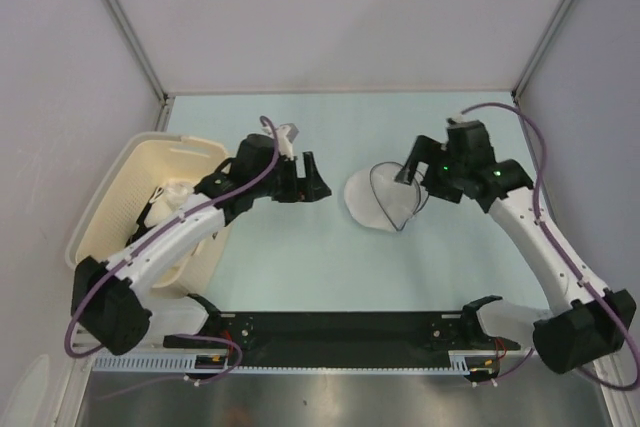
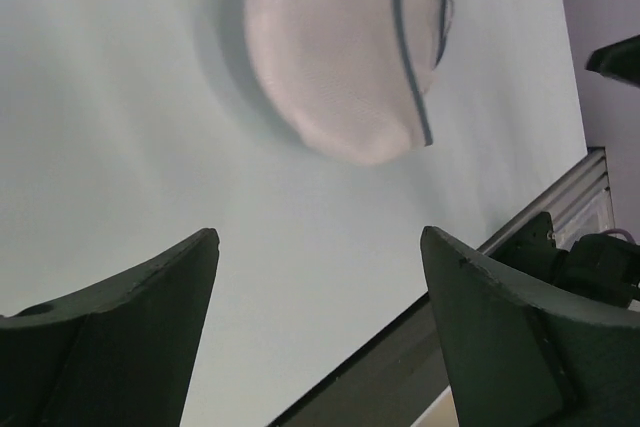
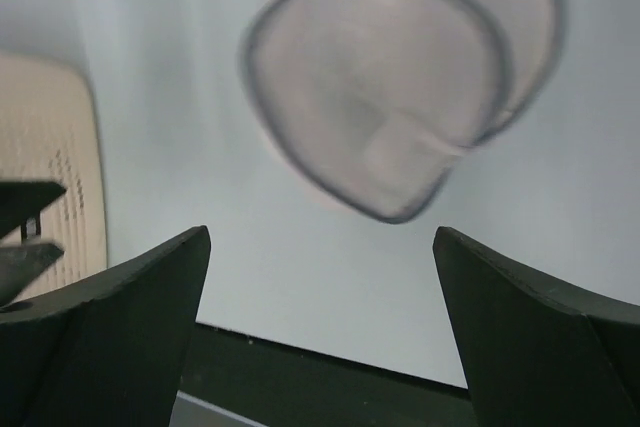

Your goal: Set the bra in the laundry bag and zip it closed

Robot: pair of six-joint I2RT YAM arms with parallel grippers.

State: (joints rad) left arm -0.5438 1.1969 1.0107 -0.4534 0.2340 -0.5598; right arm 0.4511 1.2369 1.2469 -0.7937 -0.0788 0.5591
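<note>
Round mesh laundry bag (image 1: 380, 202), dark-rimmed flap raised, lying on the desk (image 1: 300, 267); left gripper (image 2: 318, 237) near the bag's left side, fingers apart; right gripper (image 3: 320, 232) by its right rim, fingers apart; cream slotted basket (image 1: 110, 197) well left of the bag.

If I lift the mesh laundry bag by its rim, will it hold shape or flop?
Probably light: the laundry bag is thin see-through mesh. Its dark rim holds a pointed loop, so likely springy; the mesh probably sags.
</note>
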